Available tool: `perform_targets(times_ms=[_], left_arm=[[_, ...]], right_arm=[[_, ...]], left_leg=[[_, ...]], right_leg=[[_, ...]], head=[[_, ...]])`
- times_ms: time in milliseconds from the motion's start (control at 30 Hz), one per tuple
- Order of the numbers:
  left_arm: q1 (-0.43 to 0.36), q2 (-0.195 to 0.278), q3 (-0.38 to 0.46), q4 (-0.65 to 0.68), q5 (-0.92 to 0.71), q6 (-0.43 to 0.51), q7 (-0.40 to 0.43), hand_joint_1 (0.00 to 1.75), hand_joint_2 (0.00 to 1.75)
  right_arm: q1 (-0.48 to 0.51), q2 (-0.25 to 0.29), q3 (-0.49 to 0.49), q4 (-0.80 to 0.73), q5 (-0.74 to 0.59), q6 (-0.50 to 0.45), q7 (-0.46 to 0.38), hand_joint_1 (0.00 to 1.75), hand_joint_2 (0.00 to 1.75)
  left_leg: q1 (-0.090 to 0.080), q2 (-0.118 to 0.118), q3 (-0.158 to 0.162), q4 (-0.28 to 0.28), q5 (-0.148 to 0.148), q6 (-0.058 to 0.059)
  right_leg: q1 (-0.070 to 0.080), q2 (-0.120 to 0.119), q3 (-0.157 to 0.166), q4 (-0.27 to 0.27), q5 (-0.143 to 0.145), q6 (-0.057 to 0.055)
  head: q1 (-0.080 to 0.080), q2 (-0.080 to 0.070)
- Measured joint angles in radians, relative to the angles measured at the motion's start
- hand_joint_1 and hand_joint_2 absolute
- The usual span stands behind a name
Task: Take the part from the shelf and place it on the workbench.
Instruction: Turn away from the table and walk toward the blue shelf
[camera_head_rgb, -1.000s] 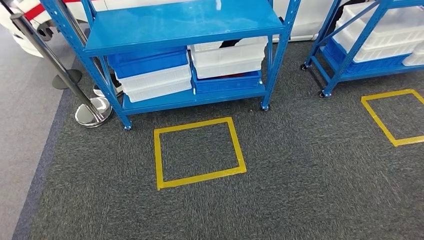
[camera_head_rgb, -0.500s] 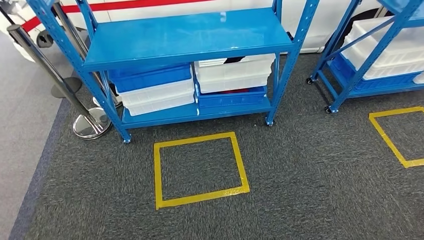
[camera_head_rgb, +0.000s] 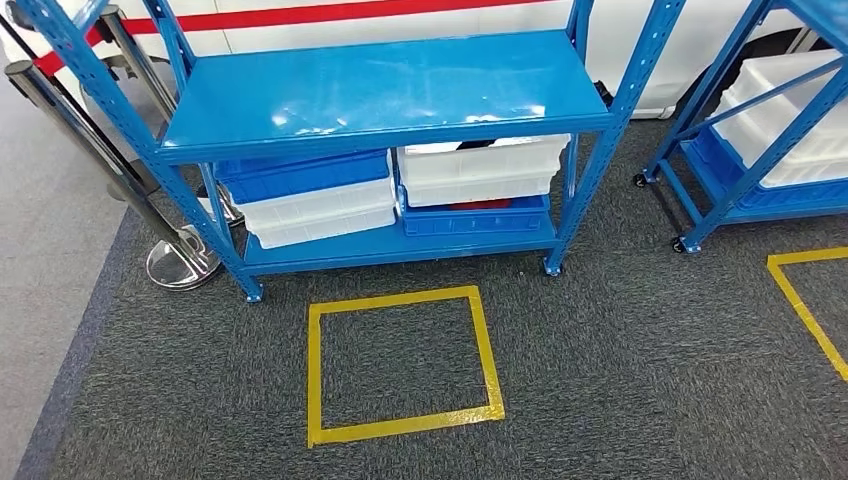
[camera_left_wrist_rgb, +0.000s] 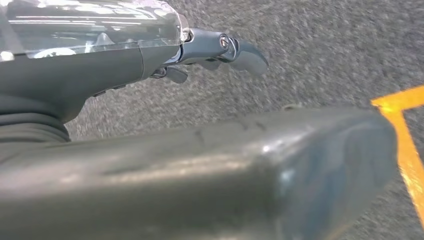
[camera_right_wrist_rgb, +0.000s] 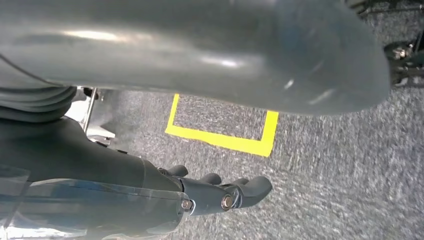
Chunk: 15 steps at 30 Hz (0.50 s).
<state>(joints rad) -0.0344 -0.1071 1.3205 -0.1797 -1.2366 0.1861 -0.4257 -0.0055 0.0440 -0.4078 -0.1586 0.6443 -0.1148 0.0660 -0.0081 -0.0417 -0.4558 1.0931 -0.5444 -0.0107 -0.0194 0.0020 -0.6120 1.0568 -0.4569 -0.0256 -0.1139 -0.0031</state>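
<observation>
A blue metal shelf (camera_head_rgb: 380, 90) stands ahead on the carpet with its middle board bare. Its bottom board carries stacked bins: a blue bin (camera_head_rgb: 300, 172) over white ones (camera_head_rgb: 320, 212) on the left, and white bins (camera_head_rgb: 480, 170) over a blue bin (camera_head_rgb: 475, 218) on the right. Something dark (camera_head_rgb: 478, 145) shows in the top right white bin, too hidden to name. My left hand (camera_left_wrist_rgb: 90, 70) hangs over the carpet holding nothing, its fingers (camera_left_wrist_rgb: 235, 50) away from the thumb. My right hand (camera_right_wrist_rgb: 100, 170) hangs the same way, fingers (camera_right_wrist_rgb: 240, 192) extended and bare.
A yellow tape square (camera_head_rgb: 400, 362) marks the floor in front of the shelf, and part of another (camera_head_rgb: 810, 300) lies at the right. A second blue shelf (camera_head_rgb: 760, 120) with bins stands at the right. A chrome stanchion base (camera_head_rgb: 180, 262) sits by the shelf's left leg.
The whole picture has shifted: the camera has come closer to the shelf, which now sits lower and larger in view. The things themselves have not moved.
</observation>
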Motion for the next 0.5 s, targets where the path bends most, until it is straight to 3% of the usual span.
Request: perform_targets(times_ms=[67,100,167,200,233,333,367,433,500], left_arm=[[-0.002,0.0,0.0,0.0,-0.001,0.0,0.0,0.0,0.0],[-0.002,0.0,0.0,0.0,-0.001,-0.001,0.0,0.0,0.0],[0.0,0.0,0.0,0.0,-0.001,-0.001,0.0,0.0,0.0],[0.001,0.0,0.0,0.0,-0.001,-0.001,0.0,0.0,0.0],[0.002,0.0,0.0,0.0,-0.002,-0.002,0.0,0.0,0.0],[0.007,0.0,-0.001,0.0,-0.004,-0.004,-0.001,0.0,0.0],[0.008,0.0,-0.001,0.0,-0.006,-0.005,-0.002,0.0,0.0],[0.006,0.001,-0.002,0.0,-0.01,-0.009,-0.003,0.0,0.0],[0.0,0.002,-0.004,0.0,-0.012,-0.011,-0.004,0.0,0.0]], right_arm=[[0.002,0.0,0.0,0.0,0.0,0.0,-0.001,0.0,0.0],[0.002,0.0,0.0,0.0,0.0,0.0,-0.001,0.0,0.0],[0.002,0.0,-0.001,0.0,0.0,0.0,-0.001,0.0,0.0],[0.002,0.0,-0.002,0.0,0.0,0.0,-0.001,0.0,0.0],[0.002,0.0,-0.003,0.0,-0.001,0.0,-0.001,0.0,0.0],[0.004,0.002,-0.005,0.001,-0.008,0.001,0.001,0.0,0.0],[0.003,0.002,-0.006,0.002,-0.01,0.001,0.002,0.0,0.0],[0.0,0.003,-0.006,0.002,-0.014,0.001,0.004,0.0,0.0],[-0.005,0.003,-0.007,0.002,-0.016,0.001,0.004,0.0,0.0]], left_leg=[[0.005,0.021,-0.077,0.12,-0.011,-0.013],[0.008,0.027,-0.121,0.17,-0.04,-0.018],[0.012,0.03,-0.183,0.204,-0.106,-0.02],[0.013,0.031,-0.197,0.184,-0.115,-0.018],[0.013,0.033,-0.203,0.14,-0.091,-0.014],[0.004,0.041,-0.201,-0.01,0.09,0.007],[-0.001,0.042,-0.197,-0.032,0.125,0.013],[-0.006,0.039,-0.176,-0.048,0.124,0.025],[-0.004,0.035,-0.142,-0.07,0.116,0.038]], right_leg=[[-0.001,-0.002,0.033,-0.015,-0.016,-0.007],[-0.001,-0.003,0.048,-0.021,-0.026,-0.008],[-0.001,-0.003,0.081,-0.025,-0.05,-0.007],[-0.001,-0.003,0.099,-0.026,-0.063,-0.006],[-0.001,-0.004,0.117,-0.026,-0.078,-0.005],[0.003,-0.005,0.162,-0.027,-0.119,0.003],[0.003,-0.004,0.176,-0.029,-0.128,0.009],[0.003,-0.003,0.194,-0.022,-0.126,0.026],[0.0,-0.003,0.176,0.038,-0.108,0.036]], head=[[0.0,0.0],[0.0,0.0],[0.0,0.0],[0.0,0.0],[0.0,0.0],[0.0,0.0],[0.0,0.0],[0.0,0.0],[0.0,0.0]])
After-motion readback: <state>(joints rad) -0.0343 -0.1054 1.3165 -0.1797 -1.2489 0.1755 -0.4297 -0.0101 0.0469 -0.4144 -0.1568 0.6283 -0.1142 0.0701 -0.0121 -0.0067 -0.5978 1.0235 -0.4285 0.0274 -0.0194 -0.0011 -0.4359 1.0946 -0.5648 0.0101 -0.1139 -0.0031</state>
